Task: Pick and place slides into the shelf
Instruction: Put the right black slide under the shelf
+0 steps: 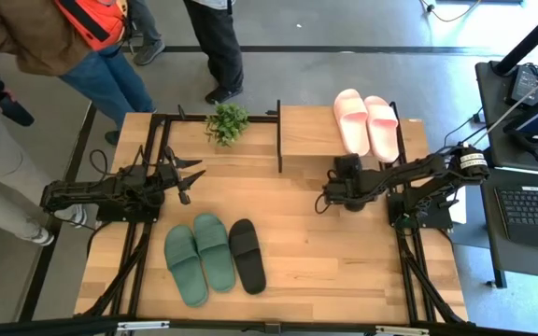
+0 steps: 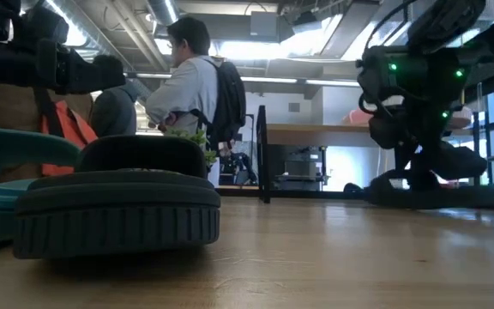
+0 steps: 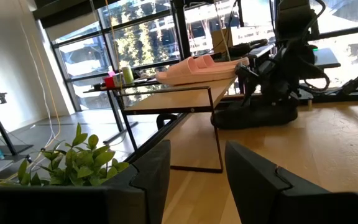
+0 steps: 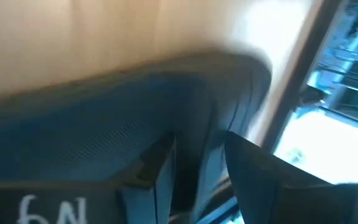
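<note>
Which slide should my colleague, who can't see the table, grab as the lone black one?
Start at the table's near edge, where three slides lie in a row. The black slide lies at the right end of that row, beside the green pair. It is the only dark one there.

small green potted plant (image 1: 227,122) on the wooden tabletop (image 1: 344,261), people (image 1: 54,37) standing beyond

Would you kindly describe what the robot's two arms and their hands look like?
Both arms are dark, nearly black, jointed segments with black cables looping alongside. The left hand ends in two slim dark fingers with angular, wedge-shaped tips. The right hand looks alike; its arm carries a silvery round joint cap, and green indicator lights glow on it in the low view.
</note>
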`<state>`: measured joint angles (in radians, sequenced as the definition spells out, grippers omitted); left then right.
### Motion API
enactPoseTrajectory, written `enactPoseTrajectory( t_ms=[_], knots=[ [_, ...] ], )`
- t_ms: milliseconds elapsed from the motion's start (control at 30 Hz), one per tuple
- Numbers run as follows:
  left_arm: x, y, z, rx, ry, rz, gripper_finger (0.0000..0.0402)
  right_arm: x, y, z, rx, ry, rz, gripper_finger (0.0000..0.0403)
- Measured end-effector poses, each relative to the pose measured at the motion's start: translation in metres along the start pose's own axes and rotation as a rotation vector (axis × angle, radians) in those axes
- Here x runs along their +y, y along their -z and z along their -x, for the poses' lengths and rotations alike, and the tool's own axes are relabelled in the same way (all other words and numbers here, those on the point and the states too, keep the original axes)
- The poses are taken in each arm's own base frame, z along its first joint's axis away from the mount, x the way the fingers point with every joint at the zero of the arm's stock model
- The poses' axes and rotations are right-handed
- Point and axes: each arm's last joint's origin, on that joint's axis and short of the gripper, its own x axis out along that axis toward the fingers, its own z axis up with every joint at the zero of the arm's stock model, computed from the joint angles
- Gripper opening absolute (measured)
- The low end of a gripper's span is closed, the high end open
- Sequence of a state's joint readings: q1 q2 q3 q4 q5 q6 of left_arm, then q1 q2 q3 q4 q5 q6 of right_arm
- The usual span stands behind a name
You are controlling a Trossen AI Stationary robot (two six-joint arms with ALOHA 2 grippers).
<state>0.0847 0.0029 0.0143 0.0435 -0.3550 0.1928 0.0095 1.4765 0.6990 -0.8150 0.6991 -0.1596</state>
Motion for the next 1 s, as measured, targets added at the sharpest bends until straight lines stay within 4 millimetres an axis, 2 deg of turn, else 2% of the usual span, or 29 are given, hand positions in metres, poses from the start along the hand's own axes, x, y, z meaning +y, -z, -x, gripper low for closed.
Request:
enactPoseTrajectory(
  t_ms=[133, 667, 1000],
  knots=[
    [0.000, 0.000, 0.000, 0.000, 0.000, 0.000, 0.0145, -0.004, -0.006, 0.006, -0.029, -0.059, -0.015, 0.0138],
    [0.000, 0.000, 0.000, 0.000, 0.000, 0.000, 0.0145, -0.010, -0.004, 0.019, 0.040, -0.130, -0.116, 0.0138],
    [0.000, 0.000, 0.000, 0.000, 0.000, 0.000, 0.0145, -0.016, -0.015, 0.050, -0.007, -0.135, -0.165, 0.0138]
  ],
)
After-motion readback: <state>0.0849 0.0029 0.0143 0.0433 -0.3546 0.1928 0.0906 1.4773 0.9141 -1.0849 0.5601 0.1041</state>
